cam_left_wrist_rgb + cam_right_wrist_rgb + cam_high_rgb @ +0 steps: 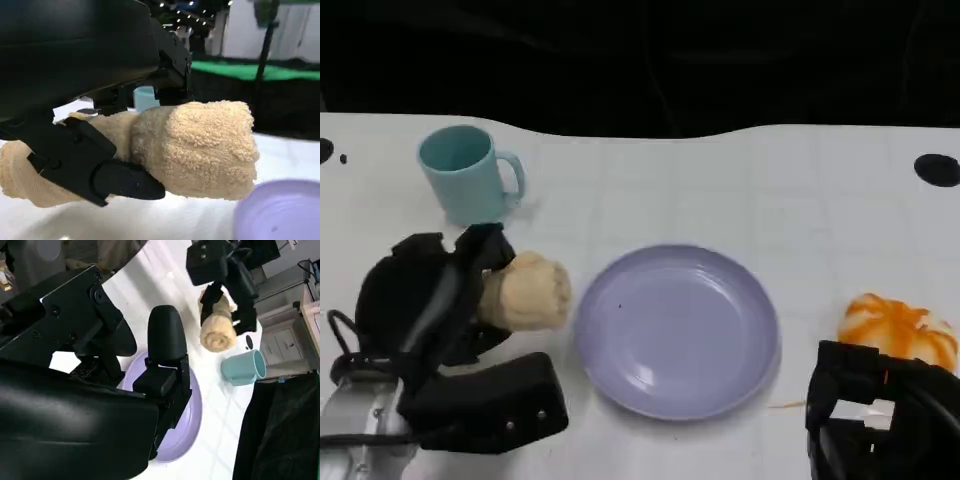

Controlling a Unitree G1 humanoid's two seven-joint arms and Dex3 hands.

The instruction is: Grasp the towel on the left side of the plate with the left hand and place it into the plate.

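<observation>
No writing is legible; the left hand [440,320] grips a rolled, cream terry towel [528,291] just left of the lavender plate [677,330], a teal mug [470,172] beyond; right of the plate, an orange-streaked object [900,328]; the right hand [880,410], fingers apart, holds nothing.

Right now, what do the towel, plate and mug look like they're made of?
Towel: beige terry cloth, looped fuzzy pile, rolled, held in the left hand. Plate: lavender, smooth with a soft sheen; plastic or glazed ceramic, can't tell which. Mug: light teal, smooth semi-matte; likely plastic or ceramic.
</observation>
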